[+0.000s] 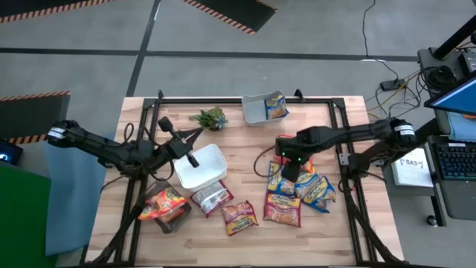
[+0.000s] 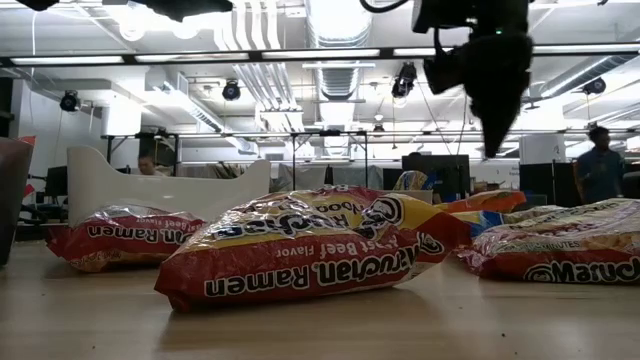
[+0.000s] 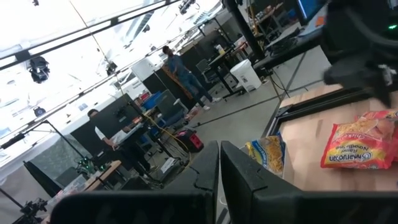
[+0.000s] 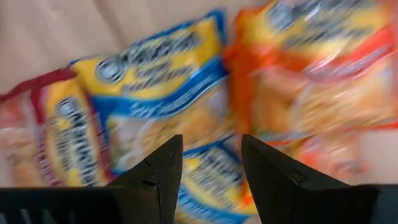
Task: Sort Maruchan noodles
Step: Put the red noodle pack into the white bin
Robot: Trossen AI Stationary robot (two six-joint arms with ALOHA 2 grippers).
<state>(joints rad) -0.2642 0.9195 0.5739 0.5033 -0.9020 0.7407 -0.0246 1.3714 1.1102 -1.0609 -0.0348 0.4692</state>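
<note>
Right gripper (image 1: 288,177) hanging over the cluster of ramen packets (image 1: 297,195) toward the worktop's (image 1: 245,246) front right; fingers (image 4: 155,171) standing partly open with a clear gap, gripping nothing, poised above a blue-yellow packet (image 4: 168,99) with an orange packet (image 4: 311,68) beside it. The tips are not touching the wrappers.

Left gripper (image 1: 190,158) held up behind the white tub (image 1: 201,167) near the worktop's middle, fingers (image 3: 205,180) pressed together, holding nothing.

More packets lying along the front edge: an orange-red one (image 1: 165,202) at front left, a dark red one (image 1: 212,198) and another (image 1: 239,217) between. Farther back, a grey tub (image 1: 256,110) holding one packet (image 1: 276,106) near the rear edge, small green plant (image 1: 210,117) beside it.
</note>
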